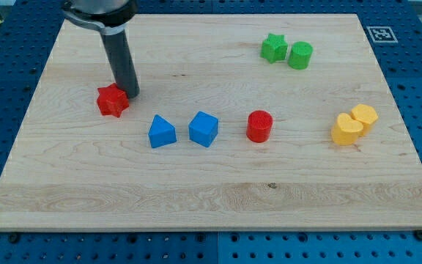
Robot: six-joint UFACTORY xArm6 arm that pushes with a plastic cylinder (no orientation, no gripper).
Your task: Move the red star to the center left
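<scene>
The red star point(112, 100) lies on the wooden board point(211, 191) at the view's left, a little above mid-height. My tip point(130, 95) stands at the star's upper right edge, touching or nearly touching it. The dark rod rises from there toward the view's top left.
A blue triangular block point(161, 132) and a blue cube point(204, 129) lie right of the star and lower. A red cylinder point(259, 126) sits near the centre. A green star point(273, 48) and green cylinder point(300, 56) are at top right. Two yellow blocks point(354, 124) lie at right.
</scene>
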